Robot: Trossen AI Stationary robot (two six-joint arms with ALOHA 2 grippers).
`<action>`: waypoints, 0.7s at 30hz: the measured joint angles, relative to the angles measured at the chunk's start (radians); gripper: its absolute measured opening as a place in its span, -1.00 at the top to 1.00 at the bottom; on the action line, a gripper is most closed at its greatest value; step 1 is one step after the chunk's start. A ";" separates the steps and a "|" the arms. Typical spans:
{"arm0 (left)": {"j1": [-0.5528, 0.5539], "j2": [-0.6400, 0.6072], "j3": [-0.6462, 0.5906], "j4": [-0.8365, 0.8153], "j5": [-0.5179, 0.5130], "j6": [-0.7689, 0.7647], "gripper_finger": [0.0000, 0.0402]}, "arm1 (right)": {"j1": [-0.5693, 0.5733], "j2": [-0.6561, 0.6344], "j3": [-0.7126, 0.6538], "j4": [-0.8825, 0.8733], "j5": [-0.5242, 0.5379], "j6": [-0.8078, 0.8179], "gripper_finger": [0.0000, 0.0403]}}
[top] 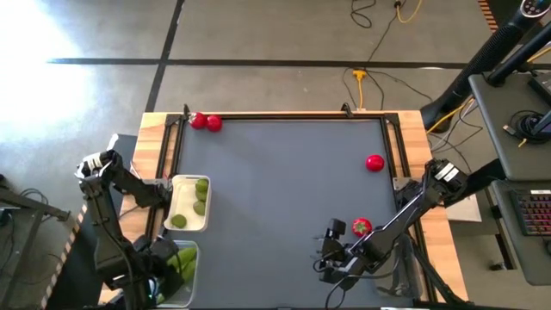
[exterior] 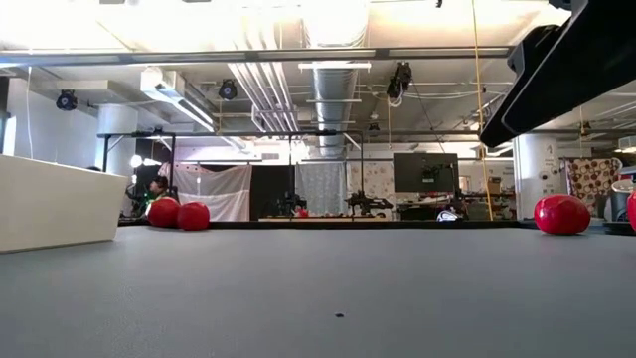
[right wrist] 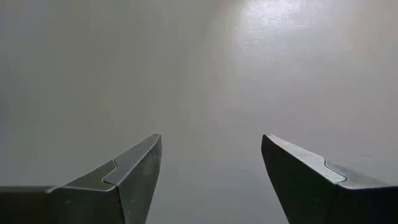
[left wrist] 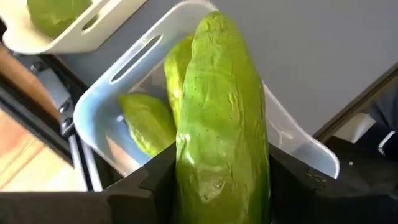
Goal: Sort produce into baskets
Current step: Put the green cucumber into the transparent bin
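My left gripper (left wrist: 221, 186) is at the table's near left corner, shut on a long green cucumber (left wrist: 221, 118) over a clear tub (left wrist: 99, 102) that holds more green cucumbers (left wrist: 146, 121). This tub also shows in the high view (top: 179, 274). A white tray (top: 188, 204) just beyond it holds light-green limes (top: 201, 187). Two red pieces (top: 206, 122) lie at the far left, one (top: 374, 162) at the right and one (top: 361, 226) near my right arm. My right gripper (top: 331, 258) is open and empty over the grey mat. A second clear tub does not show. My left gripper pinches the cucumber between its two fingers, one finger on each long side (left wrist: 186, 180), near the end closest to the wrist. The rest of the cucumber reaches out past the fingers over the tub's opening. Whether its far end touches the cucumbers below, I cannot tell.
The dark grey mat (top: 284, 189) has a raised frame (top: 284, 115) along its far edge and wooden strips (top: 411, 138) at the sides. In the low view the white tray's wall (exterior: 50, 204) stands at the left and red pieces (exterior: 561, 214) at the right.
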 joint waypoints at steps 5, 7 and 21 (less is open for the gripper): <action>0.001 0.001 -0.011 -0.002 -0.005 -0.006 0.14 | 0.000 0.000 -0.005 0.000 0.000 0.012 -0.30; 0.001 0.009 -0.013 -0.003 -0.005 -0.004 0.08 | 0.000 0.000 -0.006 0.000 0.000 0.014 -0.30; 0.004 0.071 0.011 -0.002 0.046 0.130 -0.39 | 0.000 0.000 -0.006 0.001 0.001 0.013 -0.29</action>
